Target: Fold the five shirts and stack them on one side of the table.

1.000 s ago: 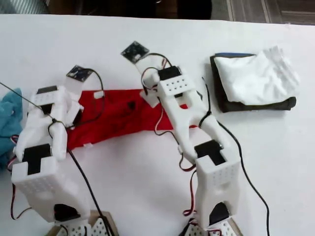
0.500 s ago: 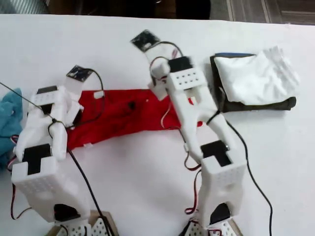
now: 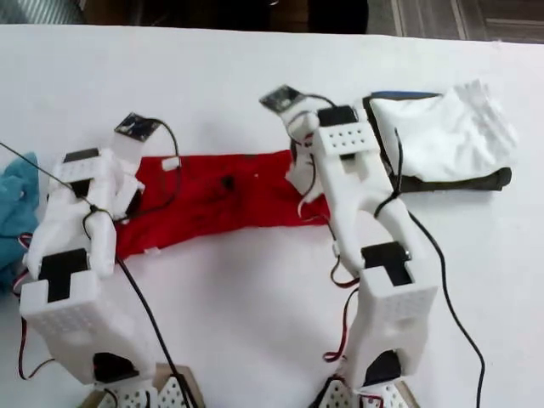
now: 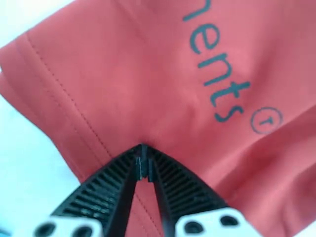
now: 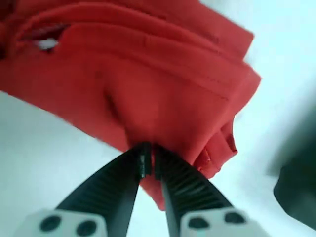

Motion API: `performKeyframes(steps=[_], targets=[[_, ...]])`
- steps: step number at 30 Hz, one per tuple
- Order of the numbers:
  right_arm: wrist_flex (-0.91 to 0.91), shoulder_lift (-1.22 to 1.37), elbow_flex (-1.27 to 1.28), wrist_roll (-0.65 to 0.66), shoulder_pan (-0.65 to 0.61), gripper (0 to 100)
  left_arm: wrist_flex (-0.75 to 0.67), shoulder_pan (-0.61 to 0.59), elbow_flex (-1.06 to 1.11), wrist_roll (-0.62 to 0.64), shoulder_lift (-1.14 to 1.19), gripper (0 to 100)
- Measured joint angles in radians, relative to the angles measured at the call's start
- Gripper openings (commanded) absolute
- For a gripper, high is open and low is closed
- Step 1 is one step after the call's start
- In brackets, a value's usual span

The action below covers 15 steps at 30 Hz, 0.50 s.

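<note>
The red shirt lies stretched across the centre of the desk. The left fingers pinch its 9 o'clock end and the right fingers its 3 o'clock end, both closed on cloth. A folded white shirt tops a dark shirt at 2 o'clock, and a blue shirt lies at 9.

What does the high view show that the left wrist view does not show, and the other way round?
High view: a white shirt folded on a dark shirt at the table's right side, and a blue shirt at its left edge. Left wrist view: the left pincer shut on the red shirt, and teal print on the cloth. Both: the red shirt lying on the white table.
</note>
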Motion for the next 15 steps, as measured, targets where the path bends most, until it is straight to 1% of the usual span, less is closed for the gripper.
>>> performKeyframes(steps=[3, 6, 11, 15], targets=[[-0.104, -0.002, 0.107, 0.018, 0.044, 2.2, 0.000, 0.000, 0.000, 0.000, 0.000, 3], [-0.158, -0.014, 0.161, 0.063, 0.081, 2.2, 0.000, 0.000, 0.000, 0.000, 0.000, 3], [-0.147, -0.043, 0.175, 0.097, 0.103, 2.2, 0.000, 0.000, 0.000, 0.000, 0.000, 3], [-0.109, -0.153, 0.176, 0.097, 0.107, 2.2, 0.000, 0.000, 0.000, 0.000, 0.000, 3]])
